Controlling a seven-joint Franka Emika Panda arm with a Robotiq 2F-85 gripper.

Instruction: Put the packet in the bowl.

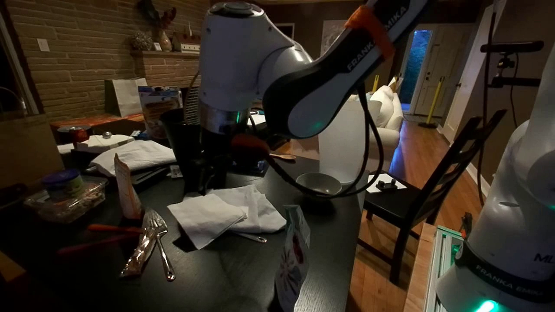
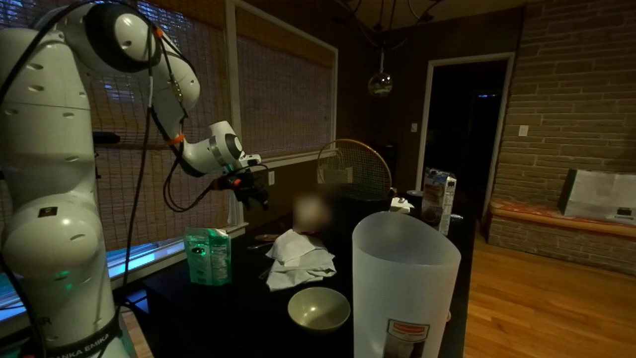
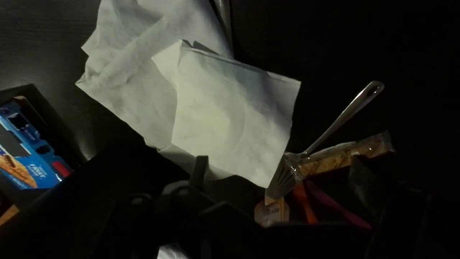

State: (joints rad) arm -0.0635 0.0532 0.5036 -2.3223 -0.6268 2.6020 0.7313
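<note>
The small pale grey bowl stands on the dark table; it also shows in an exterior view. A clear-wrapped long packet lies across a metal spatula; it shows in the wrist view too. A standing pouch is at the table's near side, green-lit in an exterior view. Which one the task means is not certain. My gripper points down above the table, beyond the white cloths, apart from both packets. In the wrist view its fingers are wide apart with nothing held.
White cloths lie mid-table beside the spatula and orange-red utensils. An orange-white packet stands behind them. A black bucket and a tall white container stand on the table. A blue box lies near the cloths.
</note>
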